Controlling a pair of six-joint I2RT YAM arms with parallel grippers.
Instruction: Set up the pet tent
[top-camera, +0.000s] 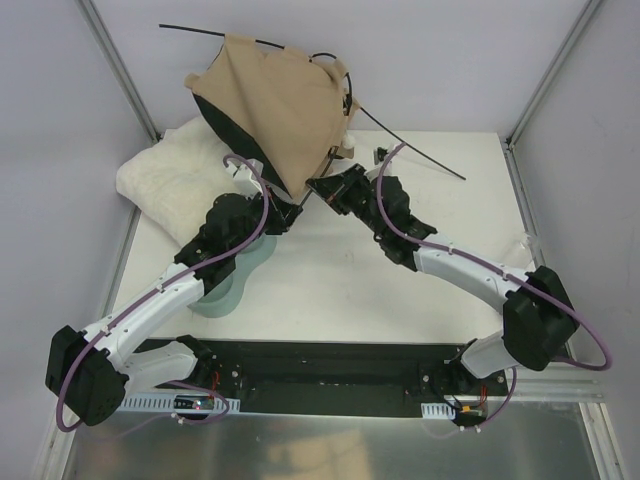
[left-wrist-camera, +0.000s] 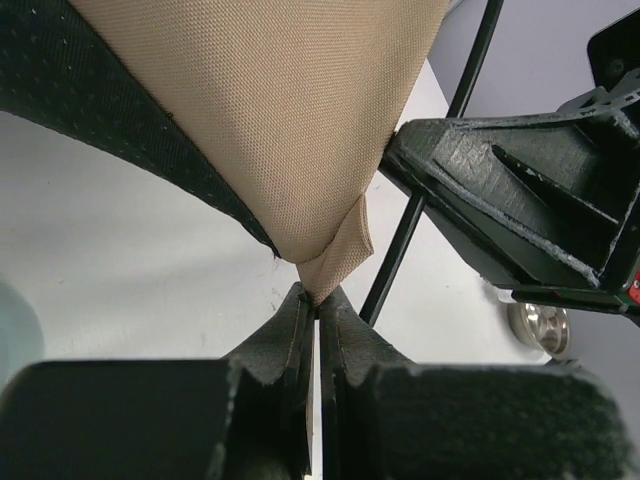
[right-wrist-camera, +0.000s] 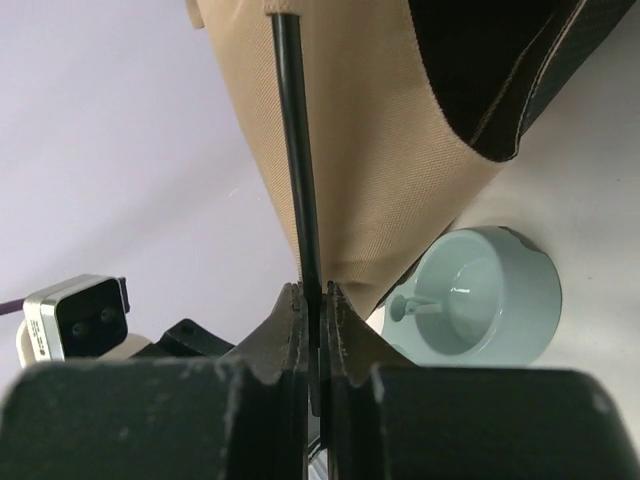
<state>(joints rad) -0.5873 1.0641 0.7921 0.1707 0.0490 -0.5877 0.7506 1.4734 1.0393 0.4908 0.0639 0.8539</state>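
Left gripper (left-wrist-camera: 315, 300) first, since its fingers fill the bottom of the left wrist view. They're pressed together, pinching the pointed bottom corner of the pet tent (left-wrist-camera: 270, 110). Tan woven cloth fans up from the pinch, with the black dotted inner panel off to one side. A thin black pole (left-wrist-camera: 400, 250) runs right past that corner, and the other claw's black body sits close beside it.

Right wrist view: the right gripper (right-wrist-camera: 315, 295) is clamped shut on that same pole, which runs straight up along the tan fabric. The pale green bowl (right-wrist-camera: 485, 300) sits on the table just to the right of the pinch, below the hanging cloth.

Top view: the tent is held up off the table beyond the bowl. Both claws meet at its lowest corner, just past the bowl. The white fluffy cushion (top-camera: 165, 175) lies left of and beyond the bowl. The tent looks slumped and lopsided, with pole ends poking out past its top and right side.

My guess is they're mid pole-seating. Next, the right arm needs to steer the pole tip into the corner while the left keeps the fabric taut. Thin pole, slippery grip, so it should go slow.
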